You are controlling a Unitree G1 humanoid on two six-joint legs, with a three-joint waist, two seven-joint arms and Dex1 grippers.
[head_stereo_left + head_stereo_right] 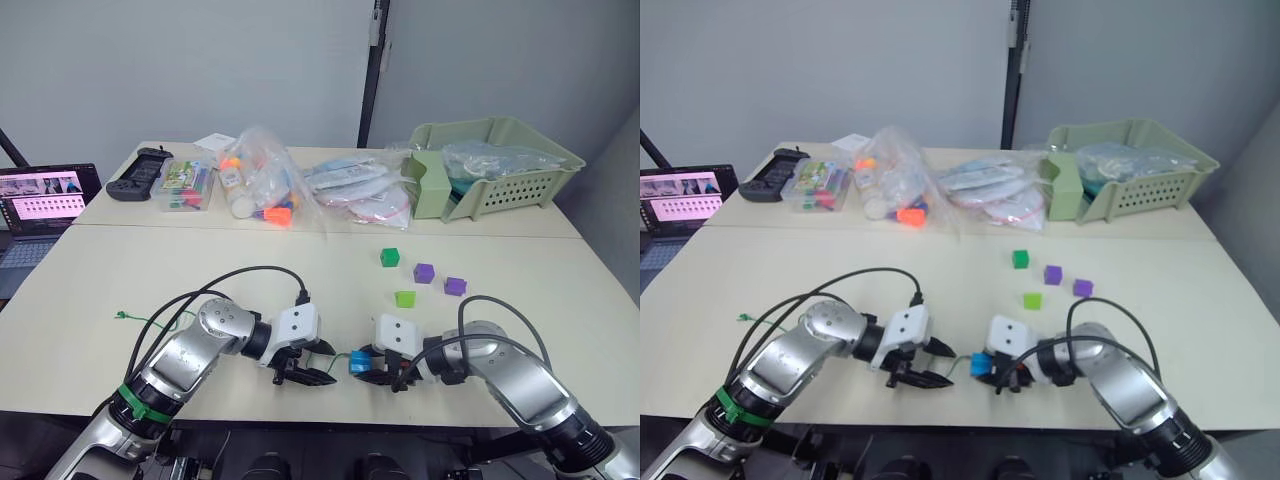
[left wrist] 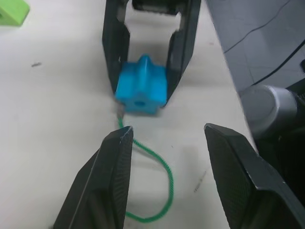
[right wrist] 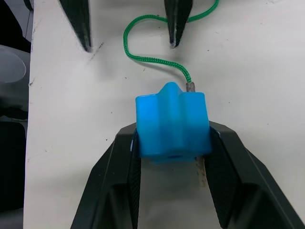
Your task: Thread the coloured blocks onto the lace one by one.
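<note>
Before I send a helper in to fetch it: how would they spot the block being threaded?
Look at the near edge of the cream table, between the two arms. The right end effector grips a bright blue plastic block; the other loose blocks are green or purple.

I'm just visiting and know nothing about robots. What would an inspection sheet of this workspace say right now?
Surface: pale table, with a seam across it.
Job's things: green lace lying loose near the front edge, its pale tip showing beside the blue block; two green blocks and two purple blocks wait further back.
Clutter: bags of toys, clear box, flat packets, black controller, green basket, along the far edge.
Grippers: right gripper shut on the blue block; left gripper open, one finger beside the lace.
Cables: black cables loop over both arms.
Surroundings: laptop at left, grey wall behind.
</note>
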